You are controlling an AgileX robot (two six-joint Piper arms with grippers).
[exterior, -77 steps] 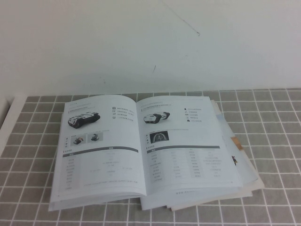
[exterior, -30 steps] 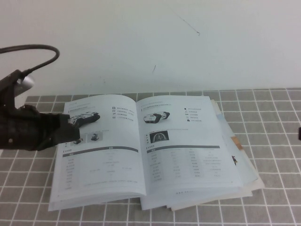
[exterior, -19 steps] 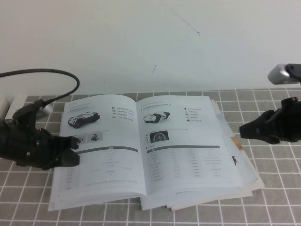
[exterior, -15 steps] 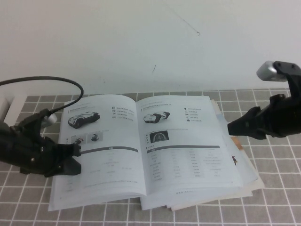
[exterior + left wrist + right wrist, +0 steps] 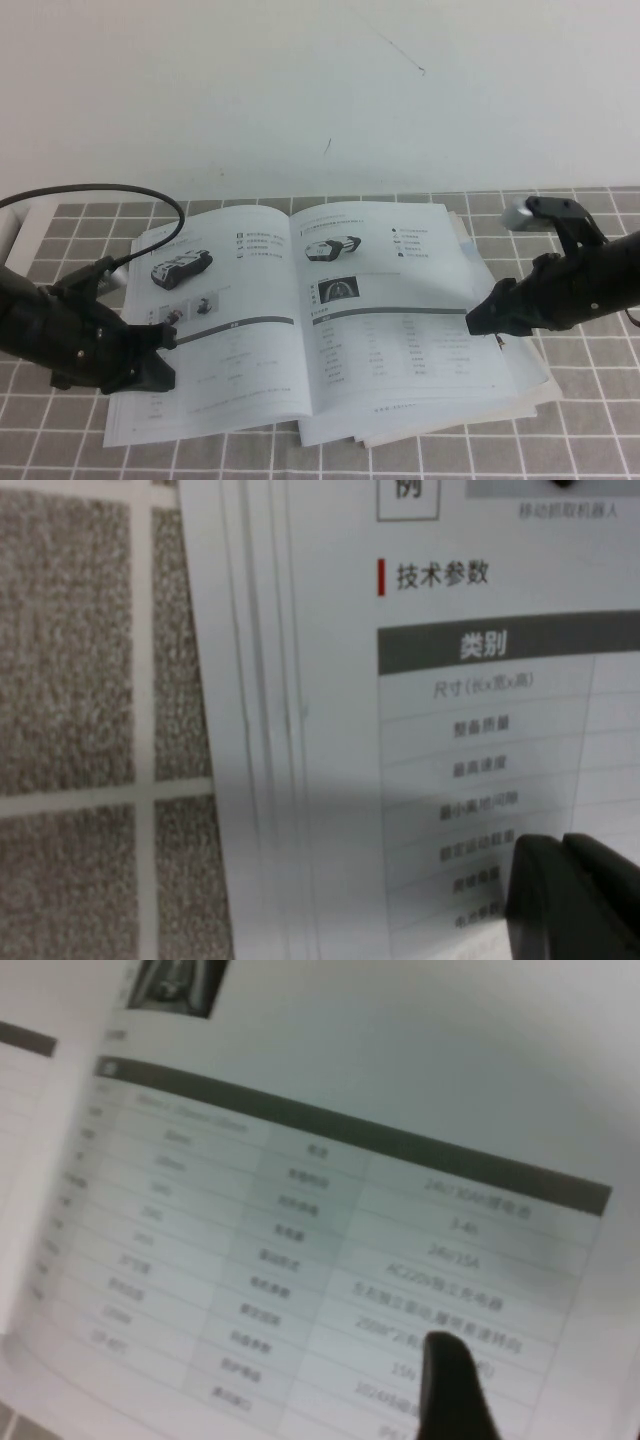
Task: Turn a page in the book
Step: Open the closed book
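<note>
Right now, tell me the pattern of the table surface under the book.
Grey squares with white grid lines on the table surface beneath the book; clearest in the high view.

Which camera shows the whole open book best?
The high view: the whole book lies open between the left hand and right hand. The left wrist view shows only page edges and a table of text; the right wrist view shows only part of the right page.

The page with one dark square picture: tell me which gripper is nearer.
Right. The right gripper is at the page's outer edge; the left gripper is over the facing page, across the book's spine.
</note>
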